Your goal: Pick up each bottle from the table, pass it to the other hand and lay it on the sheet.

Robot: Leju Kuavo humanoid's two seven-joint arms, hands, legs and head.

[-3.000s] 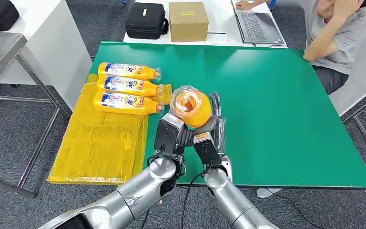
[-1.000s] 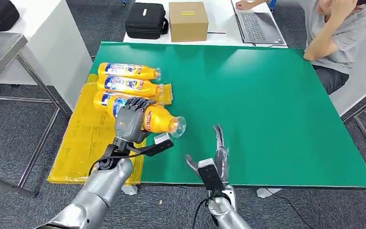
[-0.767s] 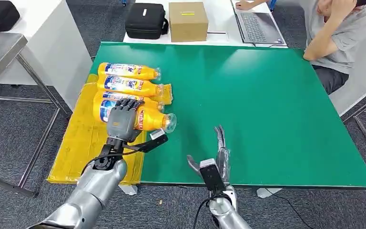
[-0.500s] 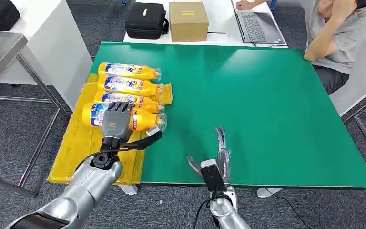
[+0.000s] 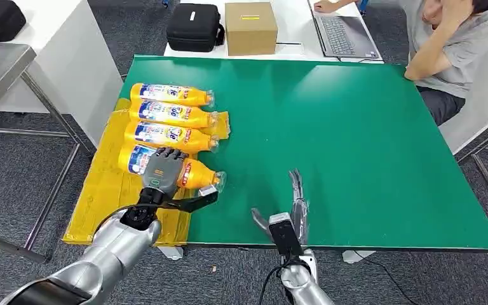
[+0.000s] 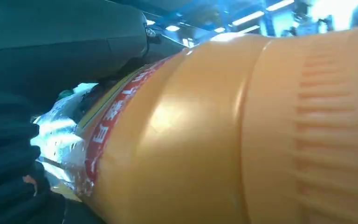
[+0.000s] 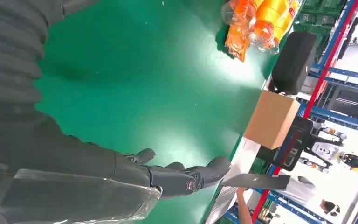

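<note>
Orange bottle (image 5: 176, 173) in its grasp, the robot's left hand (image 5: 160, 170) wraps dark fingers over the blue-and-white label, holding the bottle on its side above the yellow sheet (image 5: 119, 206), at the sheet's edge by the green counter (image 5: 368, 152). Its clear neck pokes out past the hand toward the counter. Just beyond the hand, three more orange bottles (image 5: 168, 115) lie side by side on the sheet. The left wrist view is so close that the bottle's body blurs and whether it rests on the sheet cannot be told. The right hand (image 5: 292, 206) hovers empty over the counter's near edge, well apart from the bottles, fingers straight and spread. A seated person (image 5: 454, 44), partly cut off, sits at the far corner.
</note>
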